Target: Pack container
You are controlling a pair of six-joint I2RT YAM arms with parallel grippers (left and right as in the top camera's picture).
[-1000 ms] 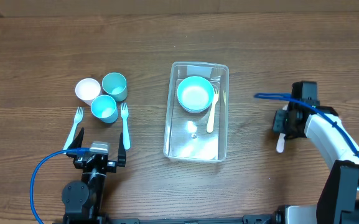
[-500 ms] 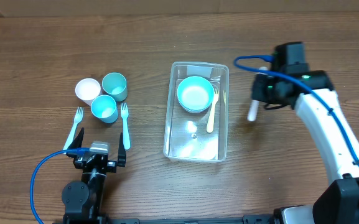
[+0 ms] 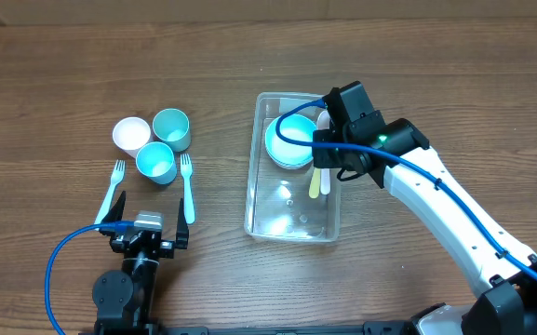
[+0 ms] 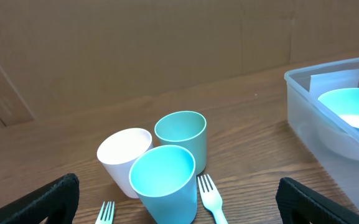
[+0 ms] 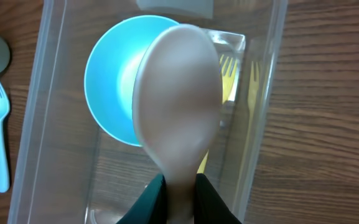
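Note:
The clear container (image 3: pixel 287 212) stands mid-table and holds a teal bowl (image 3: pixel 285 141) and a yellow fork (image 3: pixel 314 182). My right gripper (image 3: pixel 329 156) hovers over the container's right side, shut on a white spoon (image 3: pixel 323 121). In the right wrist view the spoon (image 5: pixel 178 93) fills the middle, clamped in the fingers (image 5: pixel 179 194) above the bowl (image 5: pixel 107 87), the yellow fork (image 5: pixel 229 73) and the container wall (image 5: pixel 263 124). My left gripper (image 3: pixel 147 234) rests open and empty at the front left, its fingers wide apart in the left wrist view (image 4: pixel 179 211).
A white cup (image 3: pixel 130 134), a green-teal cup (image 3: pixel 171 128) and a blue cup (image 3: pixel 156 162) stand at the left with two light blue forks (image 3: pixel 113 191) (image 3: pixel 187 186). The left wrist view shows the cups (image 4: pixel 162 180) and the container's corner (image 4: pixel 310 118).
My right arm has swung left from the table's right side, carrying the white spoon, and is now over the container. The left arm has not moved.

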